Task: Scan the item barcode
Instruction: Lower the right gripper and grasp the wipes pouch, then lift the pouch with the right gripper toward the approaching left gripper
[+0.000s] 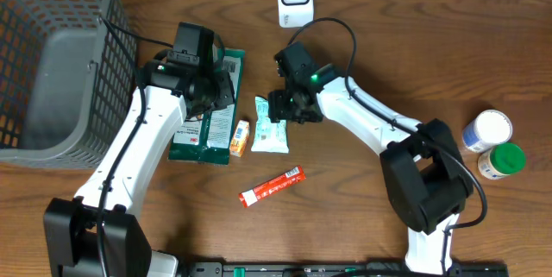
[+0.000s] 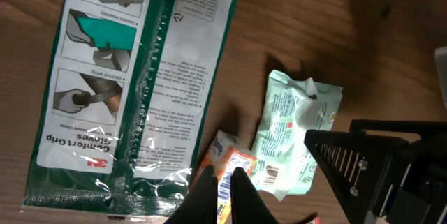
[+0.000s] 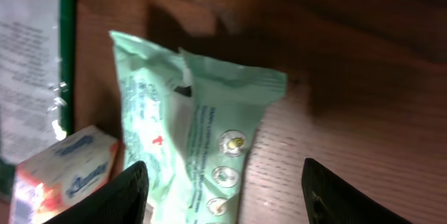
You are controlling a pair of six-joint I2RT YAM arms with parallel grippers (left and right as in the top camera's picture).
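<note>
Packet: green packet [image 1: 270,126] flat on the table [image 1: 388,53], just beside a small box [image 1: 240,137].
Long axis: lengthwise between my fingers.
Right pincer [image 3: 227,192]: straight above it, spread, grasping nothing.
Left pincer [image 2: 225,182]: clenched empty, farther off.

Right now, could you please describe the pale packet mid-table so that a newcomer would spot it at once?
From the grey mesh basket on the left, move right past the flat green-edged glove pack and the orange-and-white box. Next lies the packet: soft, crinkled and mint green, unlike its flat or boxy neighbours.
</note>
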